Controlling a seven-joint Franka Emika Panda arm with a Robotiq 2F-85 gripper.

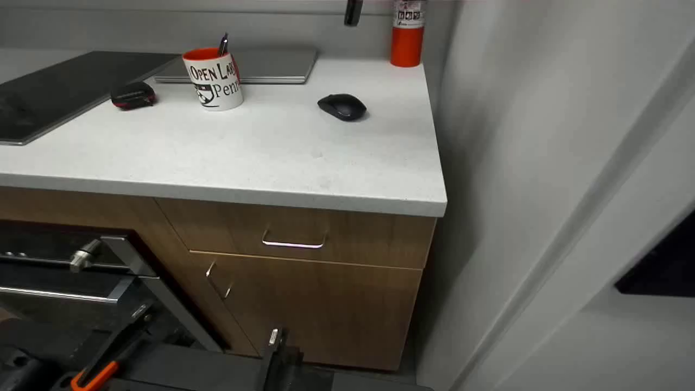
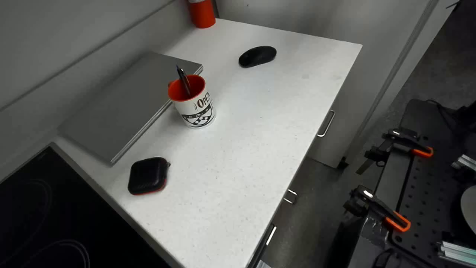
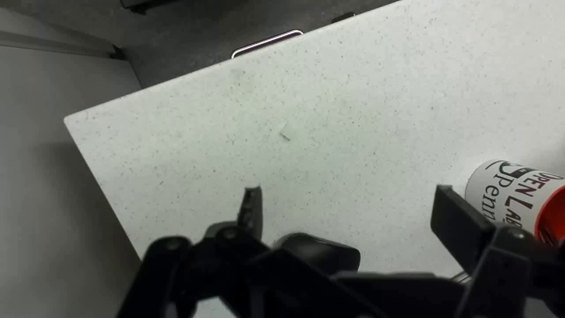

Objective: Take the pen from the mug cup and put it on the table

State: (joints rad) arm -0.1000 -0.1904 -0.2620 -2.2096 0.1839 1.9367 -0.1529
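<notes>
The pen (image 1: 223, 44) stands tilted in the mug cup (image 1: 214, 84), its upper end above the red rim. In an exterior view the pen (image 2: 183, 80) leans inside the mug (image 2: 197, 111) too. The mug stands upright on the white table (image 1: 260, 146). In the wrist view my gripper (image 3: 348, 189) is open and empty above the table (image 3: 353, 110). The mug (image 3: 503, 194) is beyond its right finger, cut by the frame edge; the pen (image 3: 546, 234) shows only as a dark piece inside. A dark tip (image 1: 353, 13) at an exterior view's top edge looks like a gripper finger.
A black mouse (image 1: 343, 107) lies right of the mug; it shows partly behind the gripper (image 3: 326, 251). A grey laptop (image 2: 126, 104) lies behind the mug. A small black case (image 2: 148, 175), a black cooktop (image 2: 67, 223) and a red canister (image 1: 407, 46) are also there.
</notes>
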